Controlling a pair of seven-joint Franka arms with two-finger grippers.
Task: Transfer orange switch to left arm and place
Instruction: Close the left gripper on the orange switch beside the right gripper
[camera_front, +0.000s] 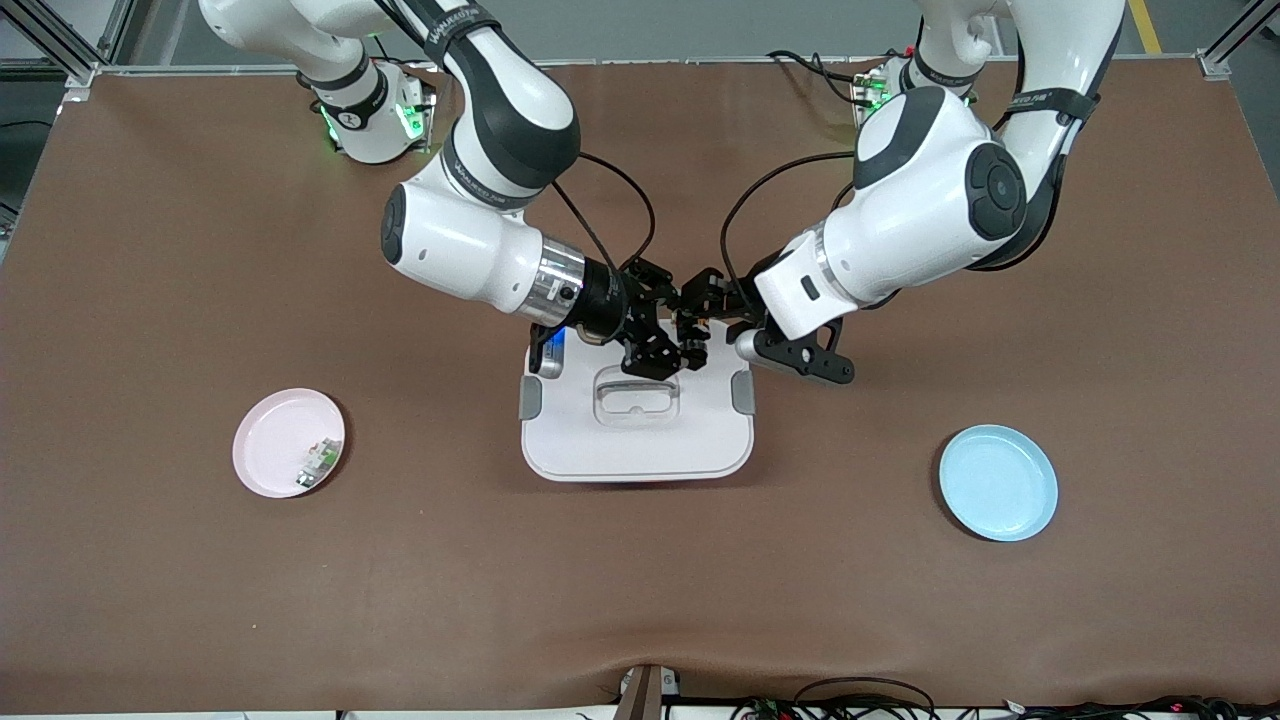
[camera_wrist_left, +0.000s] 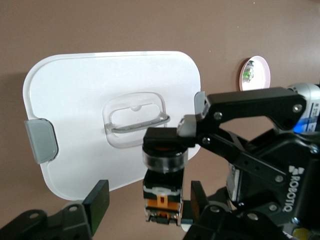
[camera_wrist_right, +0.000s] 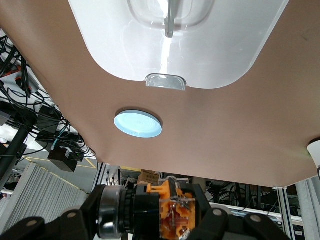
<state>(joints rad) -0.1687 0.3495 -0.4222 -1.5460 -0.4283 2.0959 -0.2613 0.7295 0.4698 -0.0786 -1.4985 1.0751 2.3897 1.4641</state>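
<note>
The switch (camera_wrist_left: 162, 180) hangs in the air over the box (camera_front: 640, 440), pinched in the right claw (camera_front: 668, 335), whose fingers (camera_wrist_left: 192, 131) press on its two ends. The left claw (camera_wrist_left: 150, 202) meets it there from the other arm's end, its fingers (camera_wrist_left: 97, 200) spread to either side of the switch's orange part, apart from it. On the worktop (camera_front: 150, 250) a pink plate (camera_front: 275, 445) holding a small green-and-white part (camera_front: 316, 462) lies toward the right arm's end, a blue plate (camera_front: 998, 482) toward the left arm's end.
</note>
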